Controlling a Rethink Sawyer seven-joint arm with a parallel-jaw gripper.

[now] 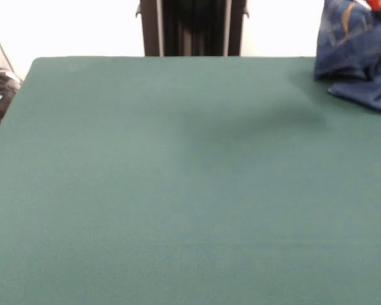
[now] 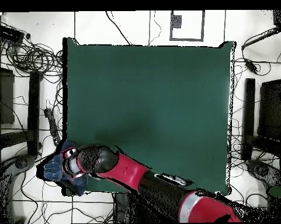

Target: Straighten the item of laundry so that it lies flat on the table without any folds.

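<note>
Jeans [image 1: 355,54], just the one pair, and they're nowhere near flat. In the front view they sit bunched up at the far right corner of the desk [image 1: 178,178], the blue denim lifted into a crumpled peak that runs off the top edge, with a tan line of stitching showing near the top. A lower flap of the fabric trails down and to the right on the green cloth, toward the right edge. With it this scrunched I honestly can't call a long axis or say which end is the waist and which the cuffs; the bundle just stands more up than along.

From overhead, the denim shows as a blue lump at the desk's bottom left corner, partly hanging past the edge over the floor. One red and black arm [image 2: 136,175] reaches diagonally across to it from the bottom right, and its red and white hand sits right at the pile. The hand [image 2: 72,163] is closed on the fabric there, gripping it.

Rest of the green desk is bare. Cables [image 2: 31,55] lie coiled on the floor off its top left corner.
</note>
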